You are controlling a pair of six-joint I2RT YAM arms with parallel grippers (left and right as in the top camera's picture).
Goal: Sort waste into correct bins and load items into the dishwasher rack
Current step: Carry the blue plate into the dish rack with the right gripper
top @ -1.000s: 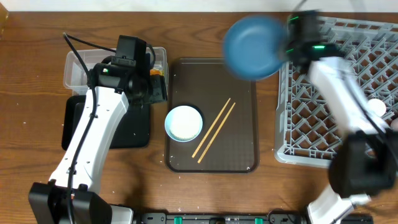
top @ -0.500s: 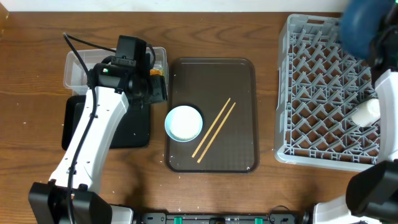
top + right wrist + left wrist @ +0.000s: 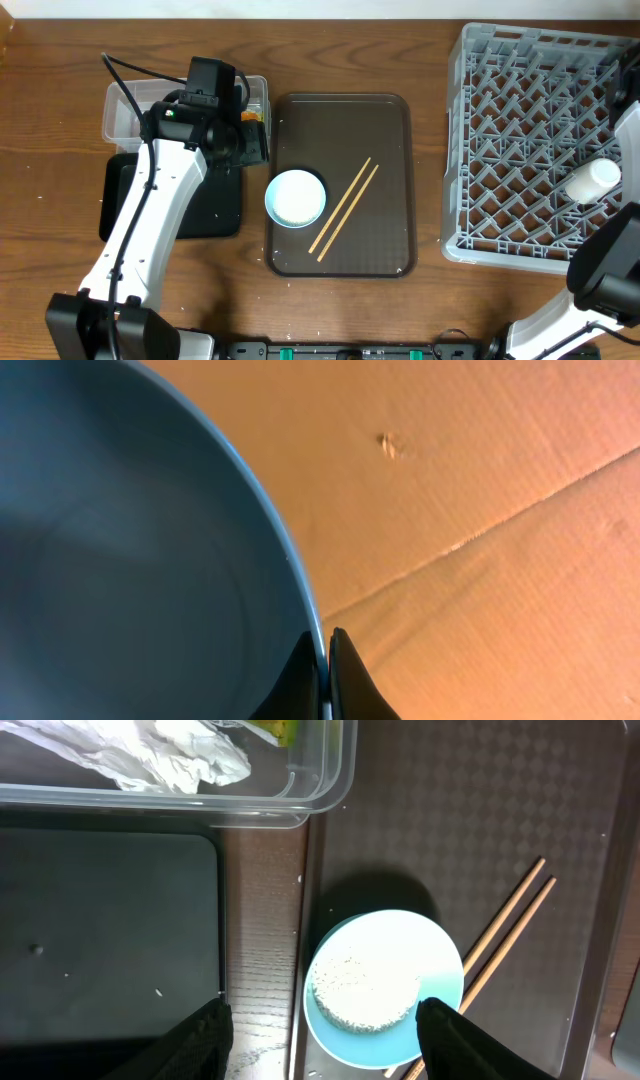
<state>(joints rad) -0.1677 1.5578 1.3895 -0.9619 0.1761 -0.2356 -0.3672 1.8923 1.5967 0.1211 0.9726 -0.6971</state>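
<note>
The round blue plate (image 3: 130, 560) is pinched at its rim by the closed right claw (image 3: 327, 660), over brown cardboard (image 3: 480, 510). The left claw (image 3: 322, 1020) hangs spread open at 11 o'clock from the round pale-blue bowl of white rice (image 3: 295, 197). Light wooden chopsticks (image 3: 345, 208) lie at the bowl's 3 o'clock on the dark brown rectangular tray (image 3: 385, 130).
</note>
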